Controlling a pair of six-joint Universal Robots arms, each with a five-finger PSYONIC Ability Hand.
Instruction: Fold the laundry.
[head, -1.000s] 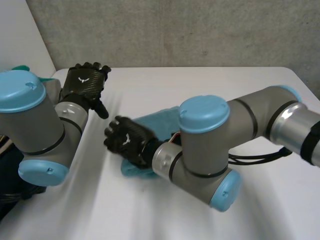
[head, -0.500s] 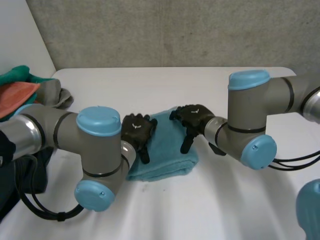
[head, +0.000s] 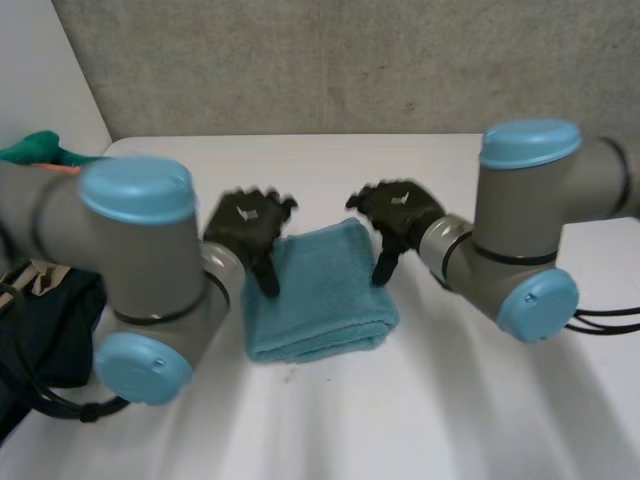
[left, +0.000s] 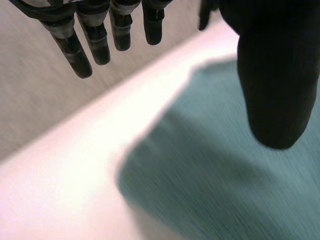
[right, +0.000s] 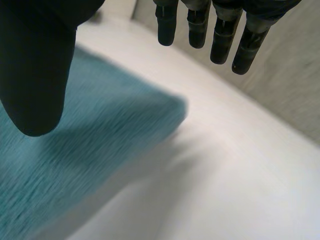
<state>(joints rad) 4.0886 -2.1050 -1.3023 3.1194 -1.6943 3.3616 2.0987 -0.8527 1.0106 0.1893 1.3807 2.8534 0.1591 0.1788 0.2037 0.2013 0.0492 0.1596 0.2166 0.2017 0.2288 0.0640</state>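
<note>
A folded teal towel (head: 318, 290) lies in the middle of the white table (head: 430, 400). My left hand (head: 248, 222) hovers above the towel's far left corner, open, fingers straight, holding nothing. My right hand (head: 398, 215) hovers above the far right corner, open and empty too. In the left wrist view the fingers (left: 90, 35) hang over the table beside the towel (left: 215, 170), and the thumb (left: 277, 75) is above the cloth. The right wrist view has the thumb (right: 35, 65) over the towel (right: 75, 150) and the fingers (right: 220, 30) past its corner.
A pile of laundry (head: 45, 150), green and orange, lies at the table's far left corner. A dark bag (head: 45, 320) sits off the left edge. A grey wall (head: 350, 60) runs behind the table. Bare table lies in front of the towel and to its right.
Both arms swung from the left to either side of the towel. The hands came off the cloth and moved to its far corners. The towel lies folded and uncovered.
</note>
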